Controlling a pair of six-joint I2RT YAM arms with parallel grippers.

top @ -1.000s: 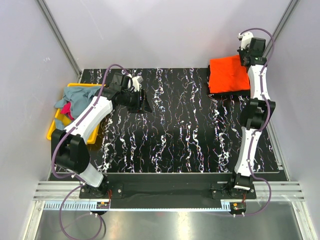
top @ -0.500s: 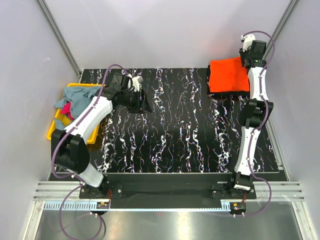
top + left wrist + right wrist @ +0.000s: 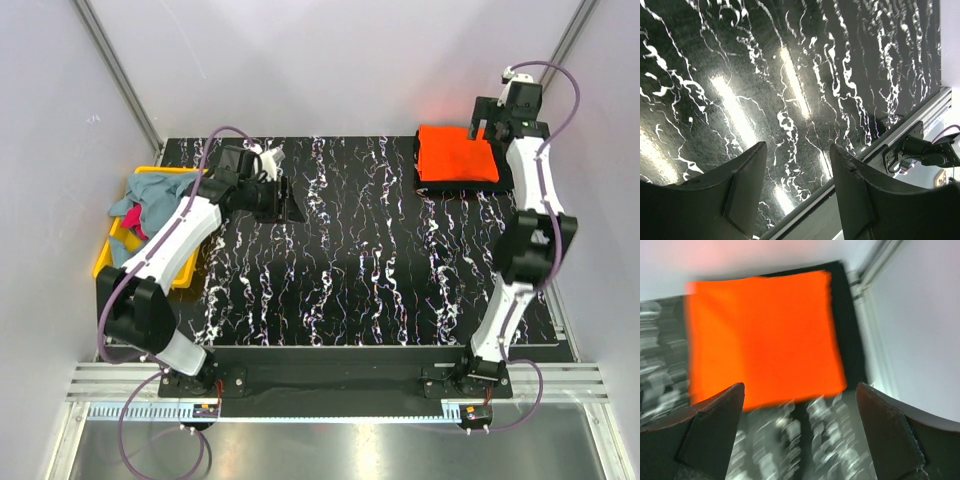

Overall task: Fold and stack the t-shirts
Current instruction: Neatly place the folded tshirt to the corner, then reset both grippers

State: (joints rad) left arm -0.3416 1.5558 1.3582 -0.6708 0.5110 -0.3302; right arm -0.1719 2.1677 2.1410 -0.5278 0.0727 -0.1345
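I saw the right gripper [image 3: 800, 402] spread wide above the folded orange t-shirt [image 3: 760, 335]; left gripper [image 3: 797, 167] parted, empty, over the table [image 3: 790, 75]

Glossy black tabletop [image 3: 350, 270] with white marble veining, mirror-smooth, reflecting lamp streaks. Matt, soft orange t-shirt [image 3: 456, 154] of fine cloth. Crumpled matt cloth of grey-blue t-shirt [image 3: 150, 192]. Smooth yellow plastic bin [image 3: 104, 264]. Brushed metal rail [image 3: 100, 383]. Glossy white plastic arm shells [image 3: 178, 232].
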